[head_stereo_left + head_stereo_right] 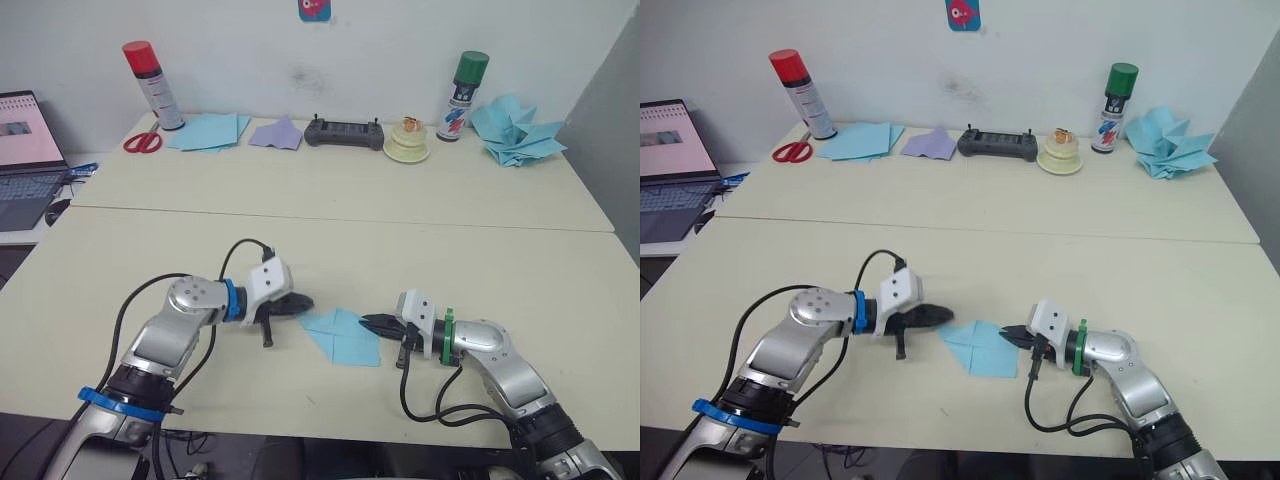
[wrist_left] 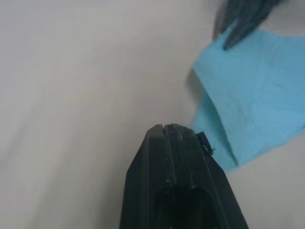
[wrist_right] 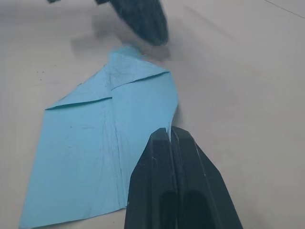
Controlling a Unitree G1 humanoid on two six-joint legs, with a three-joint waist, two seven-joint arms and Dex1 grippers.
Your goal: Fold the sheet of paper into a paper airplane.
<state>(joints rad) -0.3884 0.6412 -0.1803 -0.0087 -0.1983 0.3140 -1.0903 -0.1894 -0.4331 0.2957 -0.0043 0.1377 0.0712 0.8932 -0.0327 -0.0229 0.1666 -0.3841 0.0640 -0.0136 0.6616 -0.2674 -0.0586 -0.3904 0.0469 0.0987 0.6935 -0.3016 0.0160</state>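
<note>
Light blue sheet of paper (image 1: 342,335), thin, part-folded with corner flaps, flat near the worktop's (image 1: 300,225) front edge. Left gripper (image 1: 298,305) and right gripper (image 1: 372,323), black fingers pressed together, the left empty, the right holding the paper's edge, flank opposite sides, likely to pin creases.

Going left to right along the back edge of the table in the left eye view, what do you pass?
Red-capped spray can → red-handled scissors → flat stack of light blue sheets → small lilac paper piece → black handheld controller → small cream-coloured round dish → green-capped spray can → spiky heap of light blue paper planes.
</note>
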